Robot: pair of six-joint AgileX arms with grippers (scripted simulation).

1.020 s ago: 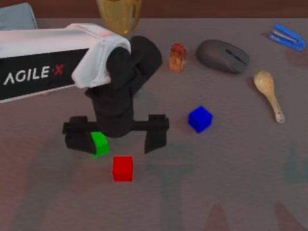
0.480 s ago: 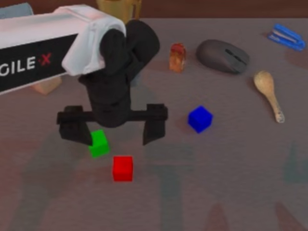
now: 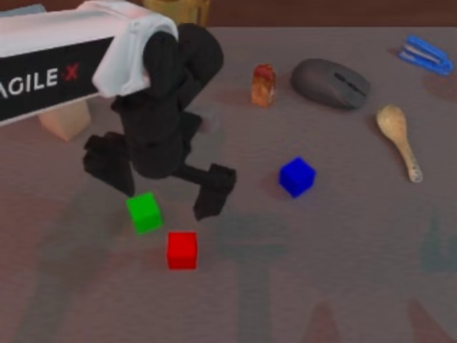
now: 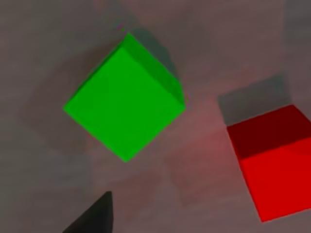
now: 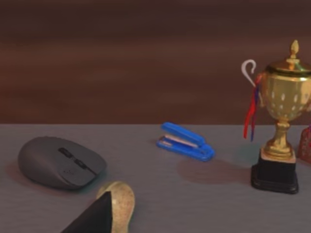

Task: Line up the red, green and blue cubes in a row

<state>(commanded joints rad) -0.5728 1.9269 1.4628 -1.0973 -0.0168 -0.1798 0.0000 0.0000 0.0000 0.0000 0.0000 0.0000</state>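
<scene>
The white-and-black left arm (image 3: pixel 107 78) runs off the top view's left edge and hides most of the gold trophy (image 3: pixel 178 11) and part of a tan wooden block (image 3: pixel 64 121) behind it. In the left wrist view the bright red cube (image 4: pixel 277 165) is cut by the edge. In the right wrist view only one dark fingertip (image 5: pixel 95 216) shows, covering part of the pale wooden spoon (image 5: pixel 121 201).
</scene>
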